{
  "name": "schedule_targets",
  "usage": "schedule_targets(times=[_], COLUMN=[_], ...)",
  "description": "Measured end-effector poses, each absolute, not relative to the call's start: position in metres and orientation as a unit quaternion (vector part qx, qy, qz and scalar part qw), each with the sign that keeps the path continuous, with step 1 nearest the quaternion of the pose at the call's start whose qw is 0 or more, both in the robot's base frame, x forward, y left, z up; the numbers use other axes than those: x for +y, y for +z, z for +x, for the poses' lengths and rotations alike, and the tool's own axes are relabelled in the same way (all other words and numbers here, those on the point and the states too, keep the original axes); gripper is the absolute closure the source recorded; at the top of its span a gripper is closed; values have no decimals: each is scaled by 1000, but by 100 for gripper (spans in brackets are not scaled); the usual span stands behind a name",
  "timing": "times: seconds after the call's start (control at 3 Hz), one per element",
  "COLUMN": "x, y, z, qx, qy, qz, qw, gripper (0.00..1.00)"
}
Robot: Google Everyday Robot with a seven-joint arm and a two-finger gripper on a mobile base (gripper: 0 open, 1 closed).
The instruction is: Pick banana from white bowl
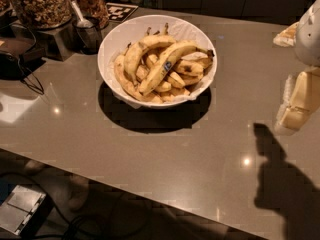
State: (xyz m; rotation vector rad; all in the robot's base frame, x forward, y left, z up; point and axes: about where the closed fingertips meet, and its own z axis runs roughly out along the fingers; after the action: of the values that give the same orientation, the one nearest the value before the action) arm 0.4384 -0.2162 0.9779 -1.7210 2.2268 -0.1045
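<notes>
Tabletop (150, 154), grey-brown, glossy, with small light reflections. White bowl (106, 66), large, round and paper-lined, standing at the middle, toward the far edge and throwing a dark shadow on its near side. Contents: a heap of bananas. The banana (176, 55) with the dark blue sticker lies on top of the heap, long and curved, running from the lower left to the upper right of the bowl, its dark tip near the right rim; shorter brown-spotted bananas (131, 59) lie under and around it. Hand (293, 106), cream-coloured, at the right edge of the view, hanging above the tabletop well apart from the bowl, partly cut off by the frame; how far open it is cannot be told, and no object is seen in it. Its dark shadow (280, 184) falls on the tabletop at lower right. Far left corner: glass jars of nuts (40, 4), a metal scoop in a cup (86, 28), and a black-and-white marker tag (121, 10).
</notes>
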Motion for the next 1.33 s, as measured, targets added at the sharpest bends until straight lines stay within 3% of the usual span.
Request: schedule_targets(times=[0.33,1.33], x=[-215,-122], y=[980,1007], z=[439,495], qx=[778,667], qy=[-39,-55], qz=[-605,-723], qw=[164,173], gripper=[0,0])
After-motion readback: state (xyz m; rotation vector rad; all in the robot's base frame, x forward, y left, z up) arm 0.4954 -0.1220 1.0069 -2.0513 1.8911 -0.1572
